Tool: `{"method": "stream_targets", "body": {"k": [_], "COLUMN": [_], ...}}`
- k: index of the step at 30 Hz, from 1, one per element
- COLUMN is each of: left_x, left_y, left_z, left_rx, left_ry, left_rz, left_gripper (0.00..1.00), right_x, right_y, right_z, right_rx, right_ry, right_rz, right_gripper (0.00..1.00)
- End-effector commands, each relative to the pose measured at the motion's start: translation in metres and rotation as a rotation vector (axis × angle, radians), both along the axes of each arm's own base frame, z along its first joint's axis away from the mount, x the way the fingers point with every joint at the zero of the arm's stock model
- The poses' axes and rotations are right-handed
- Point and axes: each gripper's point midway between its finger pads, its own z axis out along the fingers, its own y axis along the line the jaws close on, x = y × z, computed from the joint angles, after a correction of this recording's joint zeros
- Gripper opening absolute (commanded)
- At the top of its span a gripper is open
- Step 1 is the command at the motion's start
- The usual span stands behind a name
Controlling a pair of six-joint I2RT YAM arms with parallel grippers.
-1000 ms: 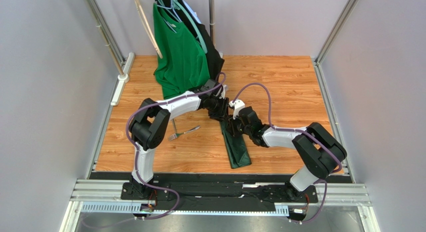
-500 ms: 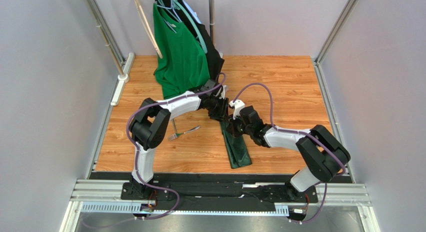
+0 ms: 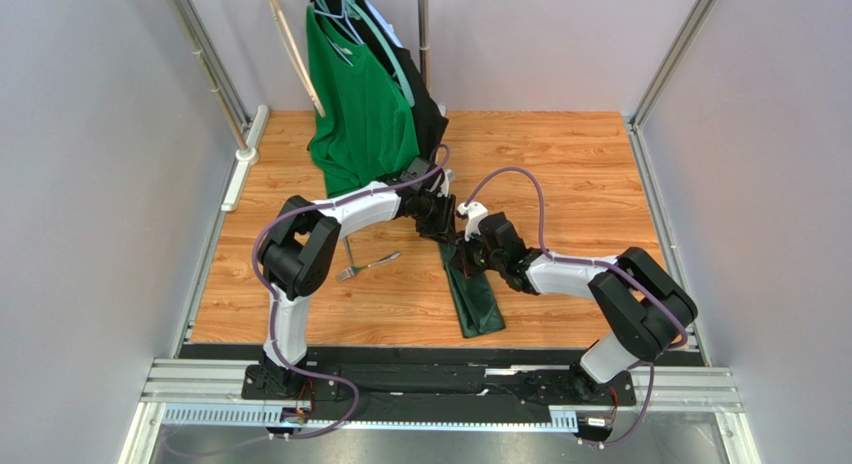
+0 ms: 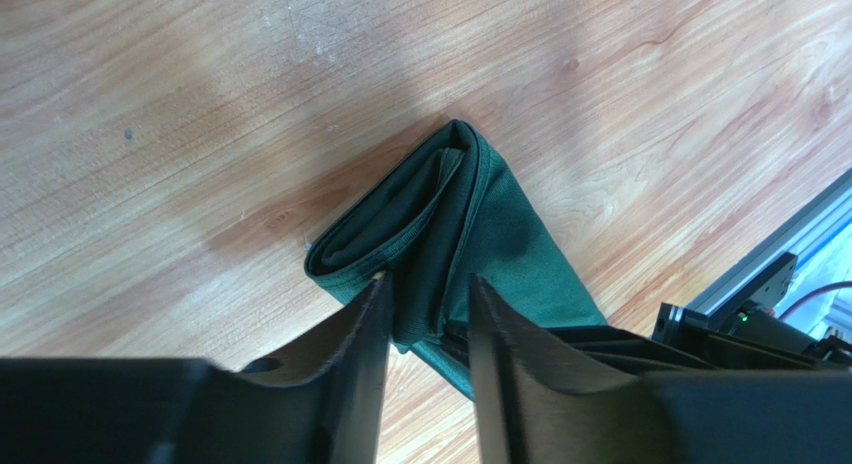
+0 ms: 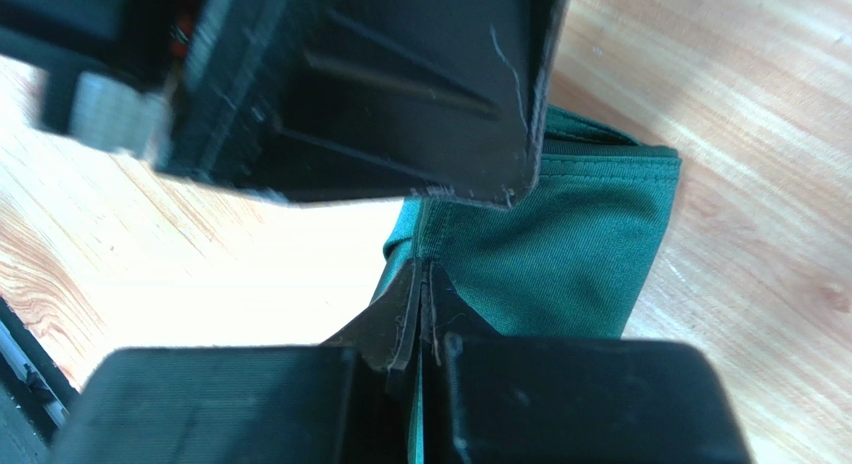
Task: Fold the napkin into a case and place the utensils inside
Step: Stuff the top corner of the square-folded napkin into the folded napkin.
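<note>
Our right gripper (image 5: 420,319) is pinched tight on a thin edge of the napkin (image 5: 570,244), which spreads out ahead of its fingertips. Our left gripper (image 4: 428,334), half closed, is closing on the napkin's bunched end between its fingers; the rest runs ahead.

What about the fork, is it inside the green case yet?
No, the fork lies on the bare wooden table, well left of the case, apart from it.
</note>
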Motion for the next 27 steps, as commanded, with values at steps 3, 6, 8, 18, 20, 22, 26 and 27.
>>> {"method": "stream_targets", "body": {"k": [3,6,8,18,20,22,26,27], "left_x": [0.006,0.007,0.009,0.010,0.009,0.010,0.007,0.006], "left_y": [-0.004,-0.004,-0.003,-0.009,-0.012,-0.014,-0.016,-0.016], "left_z": [0.010,0.013,0.014,0.026,0.029,0.033,0.032,0.031], "left_rx": [-0.038,-0.039,-0.040,-0.181,-0.224,-0.251,-0.277,-0.279], "left_ry": [-0.012,-0.014,-0.007,0.105,0.133,0.149,0.184,0.189], "left_rz": [-0.005,0.003,0.015,0.079,0.094,0.108,0.122,0.127], "left_gripper": [0.21,0.06,0.00,0.00,0.00,0.00,0.00,0.00], "right_x": [0.011,0.014,0.018,0.021,0.019,0.018,0.017,0.017], "right_y": [0.005,-0.001,-0.004,-0.004,-0.002,-0.002,-0.002,-0.001], "right_z": [0.016,0.021,0.025,0.031,0.032,0.032,0.033,0.033], "right_rx": [0.027,0.017,0.006,0.010,0.014,0.018,0.017,0.018], "right_ry": [-0.042,-0.067,-0.093,-0.127,-0.127,-0.134,-0.147,-0.151], "right_rz": [-0.022,-0.047,-0.063,-0.068,-0.067,-0.072,-0.089,-0.092], "right_gripper": [0.06,0.20,0.27,0.39,0.42,0.43,0.46,0.46]}}
